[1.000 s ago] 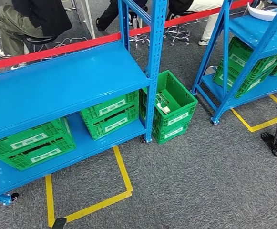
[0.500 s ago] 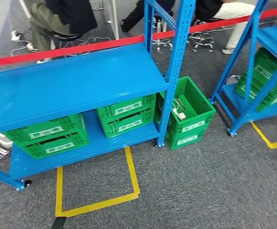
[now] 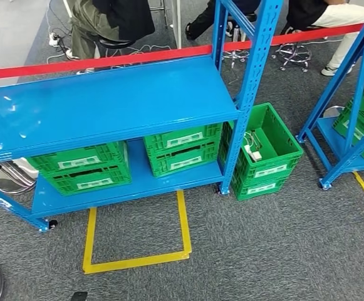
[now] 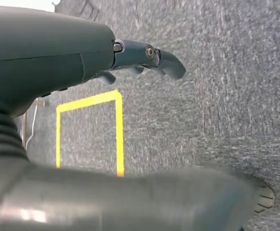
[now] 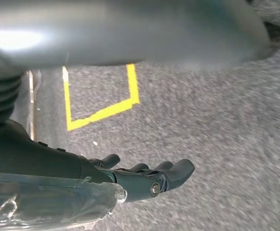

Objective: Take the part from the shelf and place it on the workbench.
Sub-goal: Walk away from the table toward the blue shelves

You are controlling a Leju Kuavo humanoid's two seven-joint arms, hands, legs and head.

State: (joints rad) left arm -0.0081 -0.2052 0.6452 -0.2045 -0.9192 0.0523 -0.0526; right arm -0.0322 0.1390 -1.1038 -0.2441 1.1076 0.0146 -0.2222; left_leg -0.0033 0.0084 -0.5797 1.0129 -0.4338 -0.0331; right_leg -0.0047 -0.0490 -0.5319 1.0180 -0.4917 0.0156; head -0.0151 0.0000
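Grey carpet (image 3: 265,251) fills my feed, both hands, left (image 4: 145,60) and right (image 5: 149,178), spread and holding nothing, three stacks of green crates (image 3: 88,172) by the blue shelf (image 3: 109,103), the part (image 3: 254,152) half-hidden in one.

Green crates (image 3: 91,171) sit side by side under a blue deck. A red barrier tape (image 3: 123,58) runs behind; yellow floor tape (image 3: 137,258) marks grey carpet (image 3: 265,251).

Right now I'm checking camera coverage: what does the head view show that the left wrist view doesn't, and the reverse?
Head view alone: the blue shelf, green crates on its lower level, another stack on the floor beside it, a red tape barrier and seated people behind.
Left wrist view alone: the left hand, holding nothing, fingers extended.
Both: grey carpet and yellow floor tape.
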